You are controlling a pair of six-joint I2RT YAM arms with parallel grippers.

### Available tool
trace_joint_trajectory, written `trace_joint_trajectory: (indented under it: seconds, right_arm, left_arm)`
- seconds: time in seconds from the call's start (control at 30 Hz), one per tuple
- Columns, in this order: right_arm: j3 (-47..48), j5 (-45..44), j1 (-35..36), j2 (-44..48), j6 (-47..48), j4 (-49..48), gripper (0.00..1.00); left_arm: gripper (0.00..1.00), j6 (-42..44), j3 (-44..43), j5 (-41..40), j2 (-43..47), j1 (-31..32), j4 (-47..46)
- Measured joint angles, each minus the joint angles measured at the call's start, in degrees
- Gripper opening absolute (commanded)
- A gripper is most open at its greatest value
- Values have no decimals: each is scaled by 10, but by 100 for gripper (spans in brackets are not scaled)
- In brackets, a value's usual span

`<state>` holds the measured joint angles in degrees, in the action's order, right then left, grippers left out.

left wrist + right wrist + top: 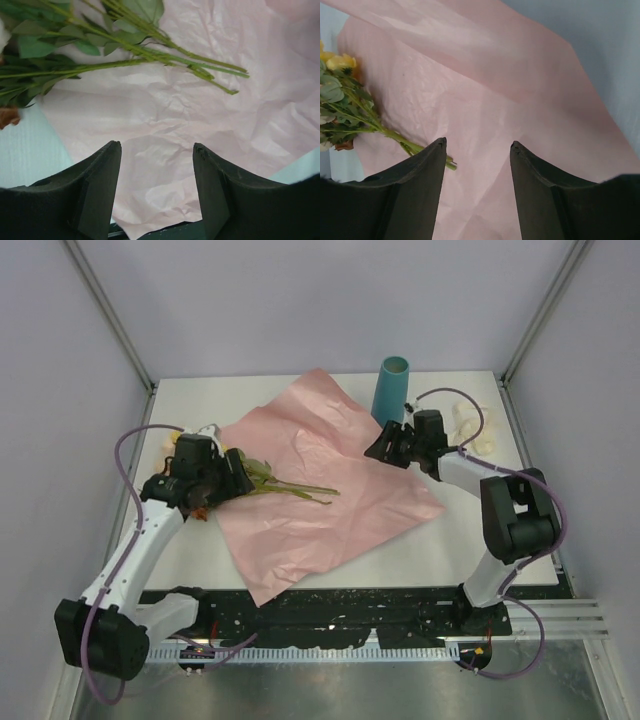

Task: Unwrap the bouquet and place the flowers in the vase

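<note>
The white table (450, 540) before me carried a crumpled pink paper sheet (320, 490), spread open. A teal vase (390, 390) stood upright just beyond the paper's far right edge. A cream ribbon (478, 430) lay off the paper's right side. The flowers (300, 488) lay across its left edge.

flowers (296, 487): blooms hidden under left gripper (241, 480), cut off in wrist views

my white table (440, 552) sits inside pale walls: back wall (320, 300) at twelve o'clock, left wall (50, 390) at nine, right wall (600, 390) at three; metal posts (108, 308) rise from the far corners at eleven and one, sheet metal (350, 692) at six, light soft and even
</note>
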<state>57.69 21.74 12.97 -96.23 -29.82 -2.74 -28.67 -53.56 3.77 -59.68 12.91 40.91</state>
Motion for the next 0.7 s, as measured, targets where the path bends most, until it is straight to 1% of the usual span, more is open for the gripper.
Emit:
trace_joint_trajectory:
  seconds: [0.07,0.17,0.2,0.3,0.4,0.47,0.53,0.63,0.7]
  right_arm:
    - [-16,0,-1,-31,-6,-33,58]
    - [-32,-9,-2,-58,-9,-55,57]
    - [-38,-18,-2,-62,-10,-63,57]
    - [-47,-39,-2,-61,-13,-74,57]
    - [-54,-54,-2,-61,-23,-92,56]
    - [-55,-54,3,-61,-32,-105,57]
    - [-44,-56,15,-62,-36,-110,55]
    - [8,-62,53,-72,-41,-117,53]
    - [61,-66,80,-92,-49,-136,51]
  left_arm:
    - [61,-14,-13,35,-36,-1,-24]
    - [61,-37,-47,91,-109,-1,-79]
    - [60,-44,-72,110,-146,1,-97]
    - [58,-53,-139,136,-231,2,-120]
    - [59,-54,-201,151,-304,3,-138]
    - [60,-53,-213,149,-325,3,-143]
    - [60,-52,-213,139,-327,3,-134]
    - [59,-46,-213,122,-320,3,-120]
    - [61,-39,-209,106,-306,2,-104]
